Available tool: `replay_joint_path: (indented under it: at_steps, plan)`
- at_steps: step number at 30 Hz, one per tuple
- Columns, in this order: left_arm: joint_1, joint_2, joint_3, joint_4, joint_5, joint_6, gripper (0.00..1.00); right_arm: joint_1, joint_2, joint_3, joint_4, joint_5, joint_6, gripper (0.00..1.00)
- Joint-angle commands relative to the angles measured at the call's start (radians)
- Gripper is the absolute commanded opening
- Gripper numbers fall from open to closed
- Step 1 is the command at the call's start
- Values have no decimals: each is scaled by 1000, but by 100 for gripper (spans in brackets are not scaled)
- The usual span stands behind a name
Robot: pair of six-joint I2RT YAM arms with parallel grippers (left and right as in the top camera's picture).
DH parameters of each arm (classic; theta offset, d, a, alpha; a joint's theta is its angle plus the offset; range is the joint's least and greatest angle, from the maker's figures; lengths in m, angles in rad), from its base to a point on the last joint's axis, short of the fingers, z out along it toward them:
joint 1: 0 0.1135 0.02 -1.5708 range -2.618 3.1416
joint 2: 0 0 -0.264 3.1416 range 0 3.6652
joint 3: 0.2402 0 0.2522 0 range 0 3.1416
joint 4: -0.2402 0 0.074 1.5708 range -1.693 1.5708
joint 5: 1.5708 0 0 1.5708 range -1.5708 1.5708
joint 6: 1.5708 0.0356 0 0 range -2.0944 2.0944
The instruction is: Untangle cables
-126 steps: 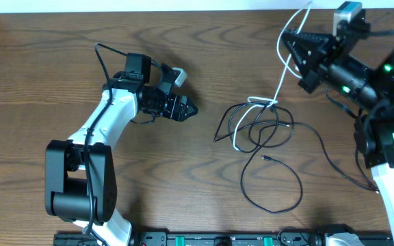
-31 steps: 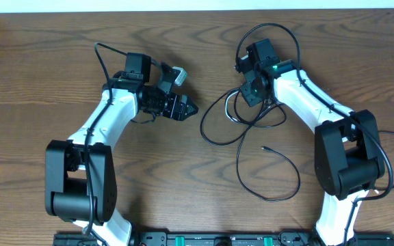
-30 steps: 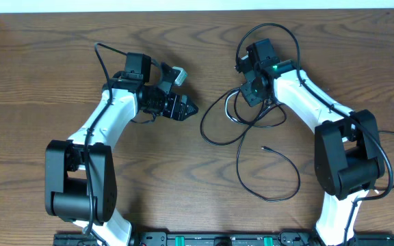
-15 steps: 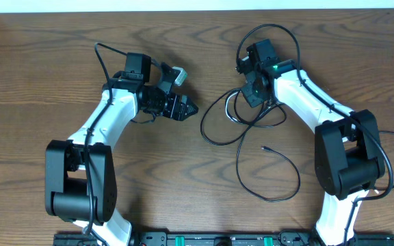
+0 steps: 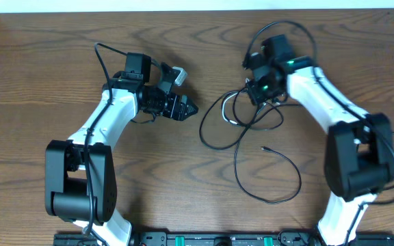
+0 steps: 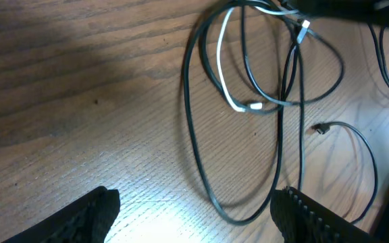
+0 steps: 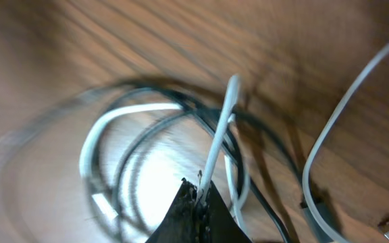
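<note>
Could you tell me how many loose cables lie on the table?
3. Two black cords loop across the table's right half; a white cord lies within their upper loops, pinched by the right gripper. Its arm may hide more.

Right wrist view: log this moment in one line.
right fingers: shut on thin white cord | left fingers: open, holding nothing | long thin black cords: looped on wooden table
</note>
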Motion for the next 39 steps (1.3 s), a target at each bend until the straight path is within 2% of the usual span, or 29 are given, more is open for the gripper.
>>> replay_joint_path:
  at_steps: [1, 10, 16, 19, 23, 27, 39]
  plan:
    - [0, 1, -2, 0, -5, -2, 77, -49, -152, 1, 0, -309, 24, 1]
    - [0, 1, -2, 0, -5, -2, 77, -105, -405, 1, 19, -661, 24, 1]
    - [0, 1, -2, 0, -5, -3, 77, -111, -558, 1, 123, -864, 24, 1]
    - [0, 1, -2, 0, -5, -3, 77, -111, -628, 1, 179, -893, 24, 1]
    - [0, 1, -2, 0, -5, -3, 77, -111, -689, 1, 229, -857, 24, 1]
    - [0, 1, -2, 1, -5, -3, 77, -111, -713, 1, 241, -740, 55, 1]
    - [0, 1, -2, 1, -5, -10, 78, -111, -658, 1, 193, -205, 546, 1]
